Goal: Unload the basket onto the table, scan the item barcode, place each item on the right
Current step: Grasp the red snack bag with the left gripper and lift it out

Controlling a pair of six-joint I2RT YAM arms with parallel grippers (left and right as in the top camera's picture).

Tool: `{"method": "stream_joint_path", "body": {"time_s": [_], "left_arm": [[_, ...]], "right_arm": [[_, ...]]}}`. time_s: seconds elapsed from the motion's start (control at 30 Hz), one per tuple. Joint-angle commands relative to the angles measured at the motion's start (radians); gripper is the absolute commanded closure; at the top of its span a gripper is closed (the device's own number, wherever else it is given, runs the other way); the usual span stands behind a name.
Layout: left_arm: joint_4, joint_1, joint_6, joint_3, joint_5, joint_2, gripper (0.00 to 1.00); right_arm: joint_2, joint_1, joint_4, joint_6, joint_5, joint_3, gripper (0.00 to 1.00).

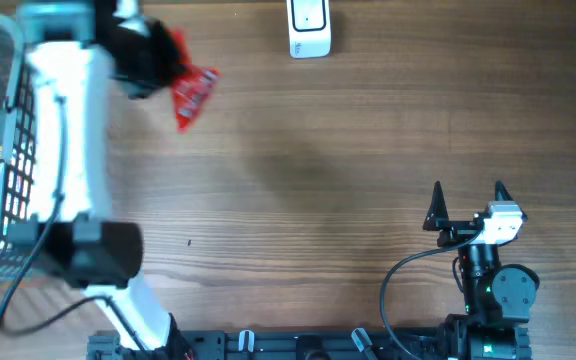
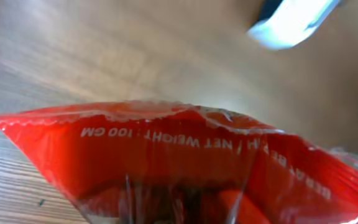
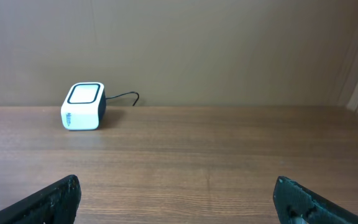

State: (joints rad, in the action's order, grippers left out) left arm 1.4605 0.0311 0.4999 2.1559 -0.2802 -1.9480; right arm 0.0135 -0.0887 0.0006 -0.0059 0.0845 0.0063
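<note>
Overhead, a wood-grain table (image 1: 318, 150) bears a white scanner (image 1: 309, 28); the left gripper (image 1: 168, 65) pinches a red packet (image 1: 194, 92), the right gripper (image 1: 468, 192) gapes wide toward a beige wall (image 3: 229, 50).

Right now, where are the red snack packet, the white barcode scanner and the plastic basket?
red snack packet (image 1: 194, 90), overhead view, on the middle of its crinkled film.
white barcode scanner (image 3: 84, 94), right wrist view, on its top window.
plastic basket (image 1: 13, 190), overhead view, on its mesh side wall.
</note>
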Motion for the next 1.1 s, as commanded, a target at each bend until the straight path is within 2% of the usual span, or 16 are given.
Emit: {"method": "stream_joint_path", "body": {"time_s": [0.0, 0.03, 0.1, 0.2, 0.23, 0.33, 0.4, 0.43, 0.47, 0.5, 0.57, 0.63, 0.77, 0.93, 1.0, 1.07], "left_arm": [[-0.049, 0.167, 0.002, -0.142, 0.151, -0.101, 0.92], [-0.069, 0.203, 0.003, -0.183, 0.151, -0.132, 0.91], [-0.089, 0.270, 0.003, -0.245, 0.151, -0.193, 0.81], [-0.101, 0.337, 0.002, -0.281, 0.151, -0.258, 0.56], [-0.103, 0.346, 0.002, -0.281, 0.152, -0.260, 0.51], [-0.094, 0.339, 0.001, -0.264, 0.152, -0.254, 0.50], [-0.023, 0.303, 0.001, -0.201, 0.151, -0.250, 0.50], [0.028, 0.271, 0.002, -0.142, 0.151, -0.246, 0.54], [0.066, 0.240, 0.002, -0.079, 0.142, -0.238, 0.81], [0.066, 0.227, 0.002, -0.059, 0.118, -0.233, 0.96], [0.050, 0.222, 0.002, -0.061, 0.033, -0.225, 0.96], [0.038, 0.267, -0.002, -0.106, 0.038, -0.227, 0.96], [-0.102, 0.374, 0.007, -0.286, 0.038, -0.227, 0.96], [-0.278, 0.394, 0.111, -0.529, 0.148, -0.227, 0.96], [-0.294, 0.383, 0.106, -0.542, 0.135, -0.225, 0.96], [-0.228, 0.359, 0.079, -0.459, 0.136, -0.182, 0.96]], "right_arm": [[-0.006, -0.004, 0.002, -0.013, -0.007, -0.001, 0.00], [-0.006, -0.004, 0.002, -0.014, -0.007, -0.001, 0.00], [-0.006, -0.004, 0.002, -0.013, -0.007, -0.001, 0.00], [-0.006, -0.004, 0.002, -0.013, -0.007, -0.001, 0.00], [-0.006, -0.004, 0.002, -0.013, -0.007, -0.001, 0.00], [-0.006, -0.004, 0.002, -0.013, -0.007, -0.001, 0.00], [-0.006, -0.004, 0.002, -0.014, -0.007, -0.001, 0.00], [-0.006, -0.004, 0.002, -0.013, -0.007, -0.001, 0.00], [-0.006, -0.004, 0.002, -0.013, -0.007, -0.001, 0.00], [-0.006, -0.004, 0.002, -0.013, -0.007, -0.001, 0.00], [-0.006, -0.004, 0.002, -0.014, -0.007, -0.001, 0.00], [-0.006, -0.004, 0.002, -0.013, -0.007, -0.001, 0.00], [-0.006, -0.004, 0.002, -0.013, -0.007, -0.001, 0.00], [-0.006, -0.004, 0.002, -0.013, -0.007, -0.001, 0.00], [-0.006, -0.004, 0.002, -0.013, -0.007, -0.001, 0.00], [-0.006, -0.004, 0.002, -0.013, -0.007, -0.001, 0.00]]}}
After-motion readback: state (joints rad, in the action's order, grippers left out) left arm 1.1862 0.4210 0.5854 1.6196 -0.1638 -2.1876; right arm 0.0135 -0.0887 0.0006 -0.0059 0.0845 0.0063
